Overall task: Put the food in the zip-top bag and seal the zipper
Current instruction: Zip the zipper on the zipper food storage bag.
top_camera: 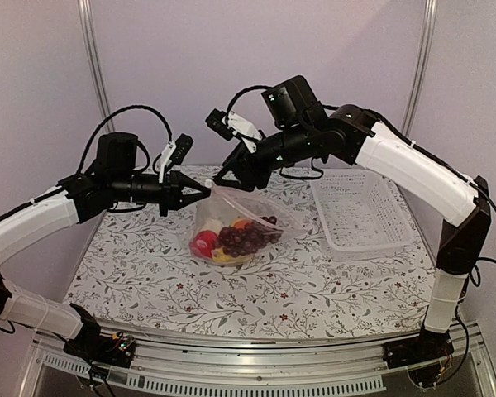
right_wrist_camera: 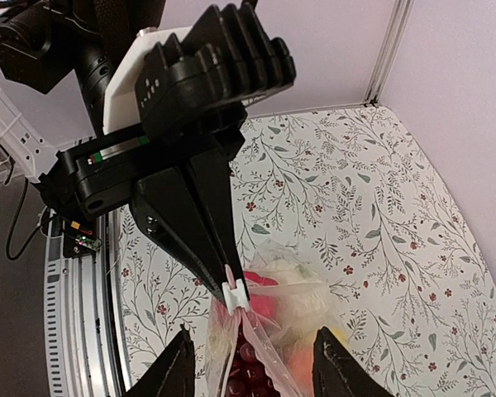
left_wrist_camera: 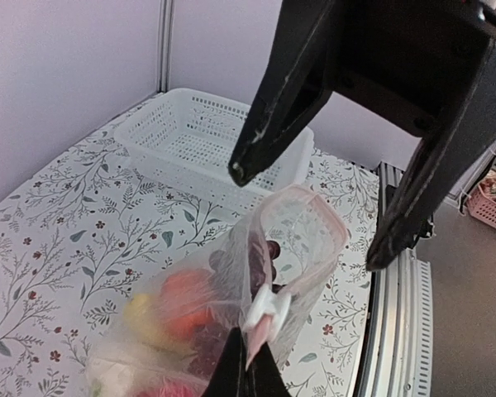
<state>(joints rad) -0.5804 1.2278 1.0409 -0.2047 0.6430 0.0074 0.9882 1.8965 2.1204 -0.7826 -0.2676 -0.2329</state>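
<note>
The zip-top bag (top_camera: pixel 285 222) lies at the middle of the desk (top_camera: pixel 149 273), its mouth raised toward 11 o'clock. The food is heaped inside it. The grape bunch (top_camera: pixel 246 240) is at the heap's 3 o'clock side, with a round piece (top_camera: pixel 204 245) at 9 o'clock of it and other pieces behind. The mesh basket (top_camera: pixel 365 246) stands on the desk at 3 o'clock of the bag, apart from it. The left end effector (top_camera: pixel 202 194) is at the bag's 10 o'clock, pinched on the zipper (right_wrist_camera: pixel 234 289) at the mouth's end. The right end effector (top_camera: pixel 221 177) hangs at 12 o'clock above the mouth, just beside the left one, with its fingers spread to either side of the mouth.
</note>
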